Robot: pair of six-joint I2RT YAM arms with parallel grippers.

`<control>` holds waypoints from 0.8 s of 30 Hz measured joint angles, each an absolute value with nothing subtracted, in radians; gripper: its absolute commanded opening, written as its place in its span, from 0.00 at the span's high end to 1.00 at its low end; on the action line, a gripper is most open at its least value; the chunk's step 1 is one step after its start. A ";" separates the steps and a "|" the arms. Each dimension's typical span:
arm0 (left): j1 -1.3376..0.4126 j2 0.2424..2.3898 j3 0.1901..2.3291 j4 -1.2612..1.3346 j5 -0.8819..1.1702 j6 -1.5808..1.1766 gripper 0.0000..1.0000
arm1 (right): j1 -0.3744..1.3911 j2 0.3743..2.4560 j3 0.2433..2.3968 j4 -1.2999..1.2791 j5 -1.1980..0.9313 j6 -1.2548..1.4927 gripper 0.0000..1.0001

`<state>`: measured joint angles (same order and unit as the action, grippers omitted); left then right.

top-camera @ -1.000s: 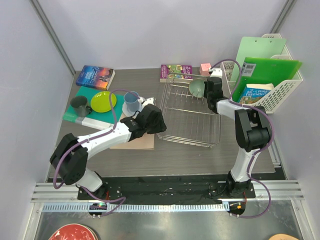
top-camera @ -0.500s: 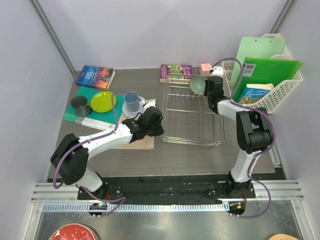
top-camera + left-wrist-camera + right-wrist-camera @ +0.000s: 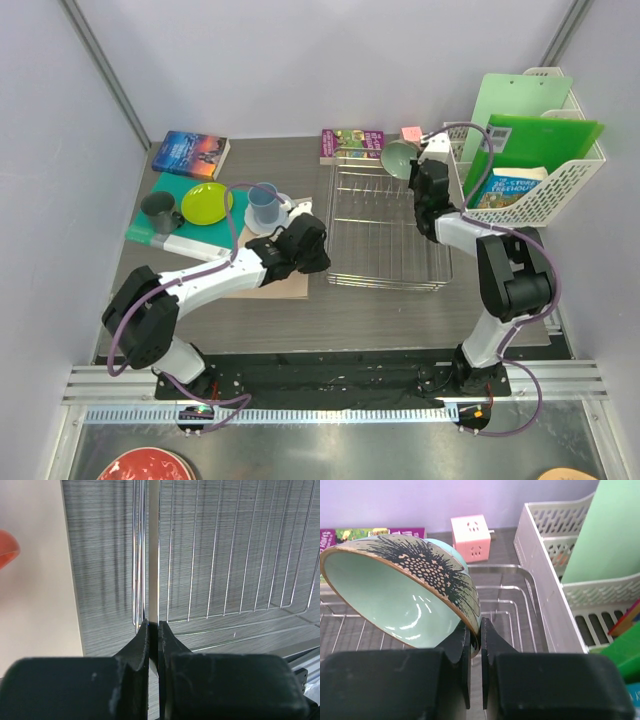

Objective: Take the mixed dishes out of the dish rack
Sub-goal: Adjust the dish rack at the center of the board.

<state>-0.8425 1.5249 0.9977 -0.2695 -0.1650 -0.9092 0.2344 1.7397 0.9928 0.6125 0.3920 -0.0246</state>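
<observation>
Only the left wrist view shows the left gripper (image 3: 153, 625) closed tight on 1 wire of the dish rack (image 3: 154, 540) — the right gripper (image 3: 475, 625) pinches the sage-green bowl (image 3: 395, 600) by its rim.

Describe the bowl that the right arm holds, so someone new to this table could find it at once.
Find the silver wire dish rack mid-table, then look over its far right corner, beside the white slotted basket. There the right gripper pinches the rim of a tilted sage-green bowl. It alone is pale green inside with a dark feathery print outside.
</observation>
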 measured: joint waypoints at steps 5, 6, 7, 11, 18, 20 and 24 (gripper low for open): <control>-0.844 1.525 1.008 -0.284 -0.175 -0.902 1.00 | 0.239 1.643 0.973 0.516 0.402 0.065 0.99; -0.845 1.526 1.014 -0.298 -0.182 -0.894 1.00 | 0.241 1.600 0.976 0.479 0.406 0.098 0.99; -0.845 1.526 1.019 -0.311 -0.190 -0.886 0.96 | 0.247 1.563 0.984 0.450 0.406 0.123 0.99; -0.847 1.525 1.065 -0.390 -0.228 -0.848 0.63 | 0.281 1.423 1.066 0.327 0.394 0.228 0.99; -0.849 1.472 1.135 -0.435 -0.311 -0.795 0.33 | 0.321 1.260 1.137 0.173 0.325 0.372 0.99; -0.849 1.453 1.159 -0.445 -0.335 -0.785 0.31 | 0.326 1.230 1.136 0.116 0.300 0.405 0.99; -0.849 1.422 1.193 -0.471 -0.394 -0.772 0.29 | 0.333 1.200 1.137 -0.036 0.235 0.495 0.99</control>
